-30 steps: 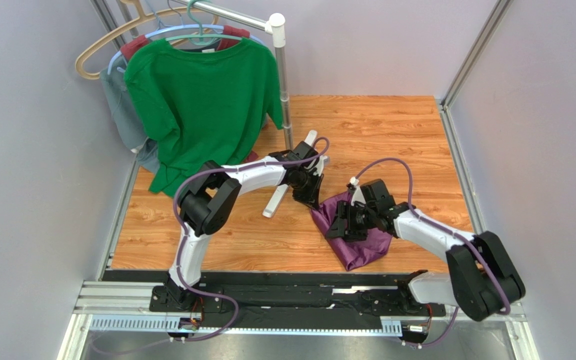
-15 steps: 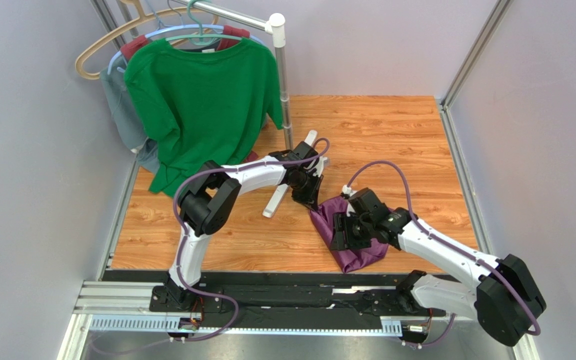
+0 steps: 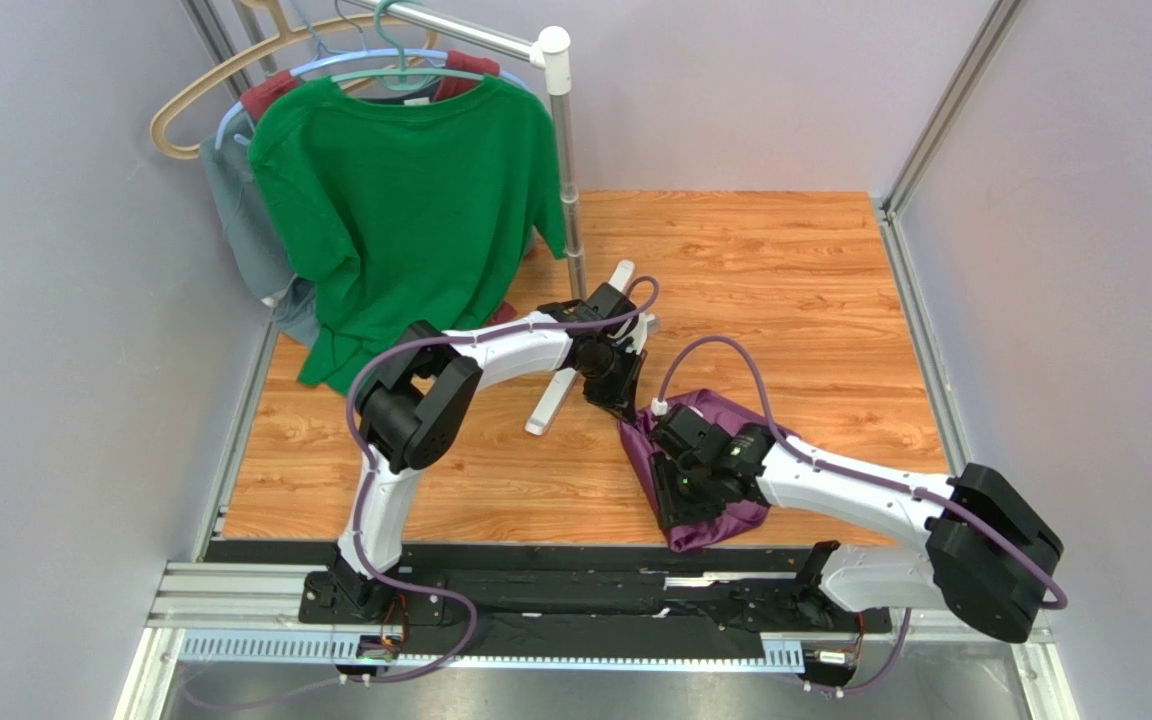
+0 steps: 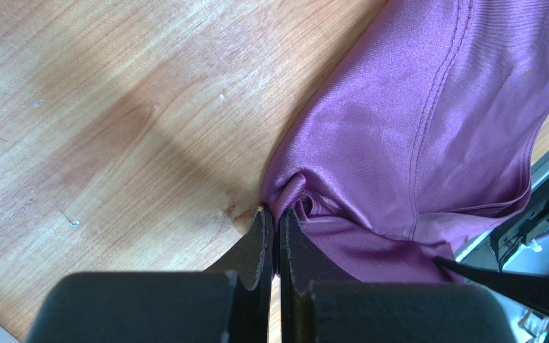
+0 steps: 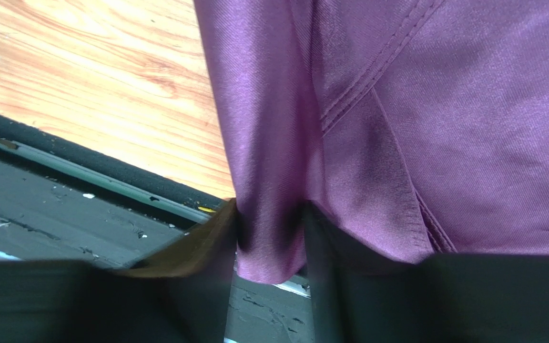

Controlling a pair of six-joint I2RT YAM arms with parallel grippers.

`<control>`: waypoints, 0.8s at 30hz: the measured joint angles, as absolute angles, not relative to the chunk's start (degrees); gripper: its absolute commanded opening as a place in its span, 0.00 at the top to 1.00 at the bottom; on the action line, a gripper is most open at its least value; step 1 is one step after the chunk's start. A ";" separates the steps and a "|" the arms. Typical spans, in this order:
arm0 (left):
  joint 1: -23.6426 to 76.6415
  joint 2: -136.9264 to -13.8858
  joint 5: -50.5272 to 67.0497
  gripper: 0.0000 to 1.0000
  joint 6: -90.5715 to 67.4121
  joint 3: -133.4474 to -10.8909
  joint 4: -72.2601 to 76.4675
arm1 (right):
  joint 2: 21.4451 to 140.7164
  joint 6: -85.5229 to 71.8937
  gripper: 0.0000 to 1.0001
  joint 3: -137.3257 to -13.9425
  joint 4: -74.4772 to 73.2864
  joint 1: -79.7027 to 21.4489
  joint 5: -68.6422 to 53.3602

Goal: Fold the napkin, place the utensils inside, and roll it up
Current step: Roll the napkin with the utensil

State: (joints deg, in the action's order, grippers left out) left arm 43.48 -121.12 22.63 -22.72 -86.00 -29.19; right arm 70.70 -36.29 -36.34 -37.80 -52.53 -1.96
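Your napkin (image 3: 717, 503) is a shiny dark purple cloth with stitched hems, bunched and folded over itself on the wooden table, one corner puckered, one fold hanging toward the near edge.

left gripper (image 4: 276, 218): fingers pressed together, tips pinching a bunched corner of the cloth
napkin (image 4: 413, 136): purple, shiny, stitched hem lines running along it; spreads from the pinched corner toward the upper right
fold: small puckered gather right at the fingertips
table (image 4: 113, 121): light wood grain, bare left of the cloth, a soft shadow across it
right edge: dark rail parts beside the cloth, too cropped to tell more
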 measured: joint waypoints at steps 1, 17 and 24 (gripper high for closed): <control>43.48 -121.12 22.63 1.00 -22.70 -86.00 -29.21 | 71.00 -36.62 0.72 -36.36 -37.78 -52.69 -1.87; 43.51 -120.86 22.02 0.63 -22.81 -85.97 -29.19 | 67.68 -41.93 1.00 -28.14 -26.20 -49.89 -10.13; 43.51 -118.52 20.60 0.40 -23.09 -85.32 -27.81 | 64.99 -43.55 1.00 -23.00 -19.16 -45.50 -16.64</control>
State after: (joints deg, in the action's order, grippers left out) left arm 43.51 -118.52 20.60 -23.09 -85.32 -27.81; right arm 64.99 -43.55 -23.00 -19.16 -45.50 -16.64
